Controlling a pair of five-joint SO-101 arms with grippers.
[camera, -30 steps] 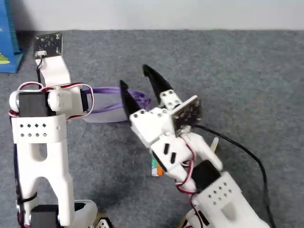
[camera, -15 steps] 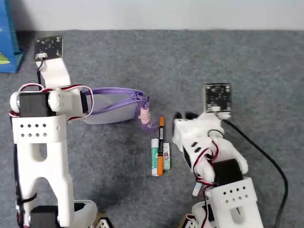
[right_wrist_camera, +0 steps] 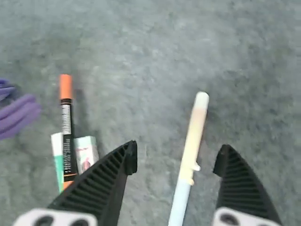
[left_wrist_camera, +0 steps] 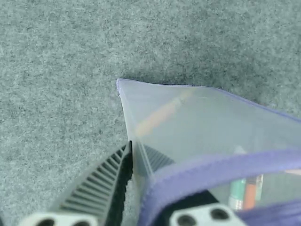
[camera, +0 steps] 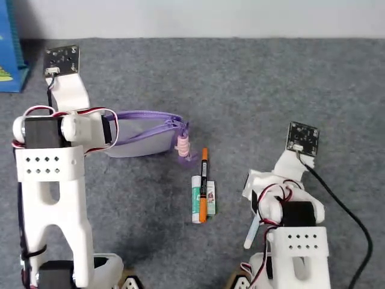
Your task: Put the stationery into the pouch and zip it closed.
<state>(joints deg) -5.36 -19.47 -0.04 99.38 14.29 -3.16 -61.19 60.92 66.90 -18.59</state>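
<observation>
Purple-trimmed pouch (camera: 139, 144) in grip of left hand (left_wrist_camera: 138, 160); right hand (right_wrist_camera: 178, 149) agape over pale pen (right_wrist_camera: 195, 127)

1 pouch (camera: 141, 135), 3 pens (camera: 204, 180) (camera: 251, 232), 1 green-white stick (camera: 195, 208) — 2 arms (camera: 48, 180) (camera: 298, 238).

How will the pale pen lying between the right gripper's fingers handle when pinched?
Probably stiff and light: the pale pen is slim and straight. Its round barrel could roll on the carpet if nudged sideways, though its small clip may stop that.
</observation>
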